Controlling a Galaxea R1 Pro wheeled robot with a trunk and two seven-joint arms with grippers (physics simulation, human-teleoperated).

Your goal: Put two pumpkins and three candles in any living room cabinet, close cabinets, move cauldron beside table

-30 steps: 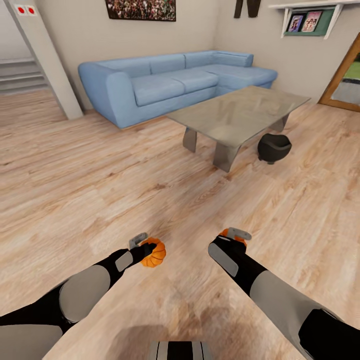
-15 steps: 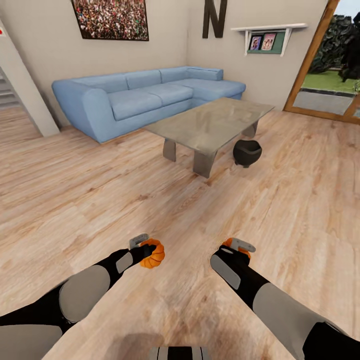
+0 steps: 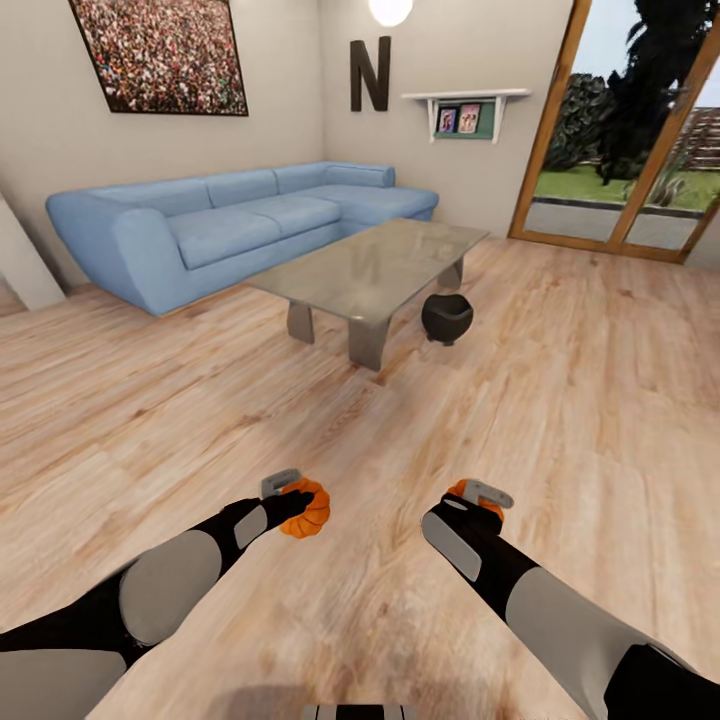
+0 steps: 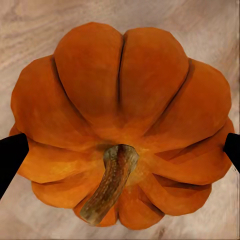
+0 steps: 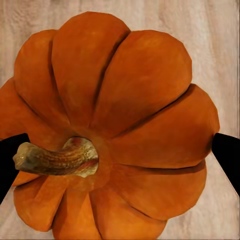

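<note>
Near the robot, over the light plank floor point(image 3: 200, 400), each arm carries a ribbed bright-orange pumpkin — left gripper point(image 3: 292, 497) clamped on one point(image 3: 306, 508), right gripper point(image 3: 478, 497) on the other point(image 3: 462, 491) — apparently for transport to a cabinet; far off, the black cauldron point(image 3: 446, 318) sits beside the glass-topped table point(image 3: 370, 265).

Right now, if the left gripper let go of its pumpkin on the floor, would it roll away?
Probably somewhat. The pumpkin in the left gripper looks round and ribbed, so it may rock or roll briefly on the smooth wood floor. Its flattened shape should likely settle it soon. It looks rigid, not squashy.
</note>
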